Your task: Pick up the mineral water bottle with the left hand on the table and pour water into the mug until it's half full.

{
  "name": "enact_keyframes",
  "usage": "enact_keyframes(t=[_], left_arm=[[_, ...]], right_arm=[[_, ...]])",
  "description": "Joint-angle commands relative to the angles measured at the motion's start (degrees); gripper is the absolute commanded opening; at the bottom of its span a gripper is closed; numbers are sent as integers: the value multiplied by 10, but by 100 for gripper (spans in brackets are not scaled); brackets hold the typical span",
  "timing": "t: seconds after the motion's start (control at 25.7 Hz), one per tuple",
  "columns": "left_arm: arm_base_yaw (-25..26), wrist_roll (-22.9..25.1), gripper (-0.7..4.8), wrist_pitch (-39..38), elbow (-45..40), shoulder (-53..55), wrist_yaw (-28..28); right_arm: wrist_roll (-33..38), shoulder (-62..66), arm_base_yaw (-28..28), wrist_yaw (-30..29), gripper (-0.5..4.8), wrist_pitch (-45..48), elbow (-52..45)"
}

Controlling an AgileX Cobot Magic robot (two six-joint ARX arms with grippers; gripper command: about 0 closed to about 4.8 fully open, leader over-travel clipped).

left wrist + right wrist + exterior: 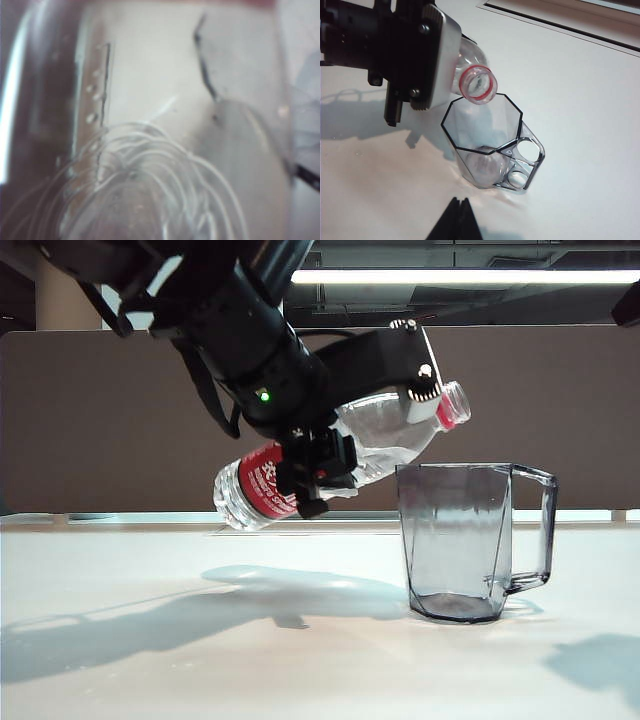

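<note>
The mineral water bottle (385, 435) is uncapped and hangs tilted over the table (200, 660). My left gripper (320, 475) is shut on it near the red label. Its red-ringed mouth (479, 82) sits just above the rim of the clear smoky mug (460, 540), on the side away from the handle. No stream of water shows. In the left wrist view the blurred ribbed bottle (150, 175) fills the picture. In the right wrist view the mug (490, 145) stands upright under the left gripper (415, 55). My right gripper (459, 201) is shut and empty, near the mug's handle side.
A brown partition (560, 410) runs behind the table's far edge, with a pale ledge (100, 518) at its foot. A dark slot (560, 25) lines that far edge. The arm's shadow (150, 620) falls on the white top left of the mug.
</note>
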Motion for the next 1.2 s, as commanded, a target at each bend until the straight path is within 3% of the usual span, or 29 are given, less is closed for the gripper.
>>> enact_keyframes(t=[0.04,0.43,0.66,0.78,1.2], left_arm=[[0,27,181,40,5,8,-33],[0,86,181,44,5,10,-53],[0,97,181,93,5,10,-63],[0,143,181,106,5,10,-63],[-1,146,181,106,5,10,-64]], right_arm=[[2,-1,1,-4,-4,10,5],[2,-1,0,-4,-4,10,5],[2,-1,0,-4,-4,10,5],[2,-1,0,-4,-3,10,4],[2,-1,0,-4,-4,10,4]])
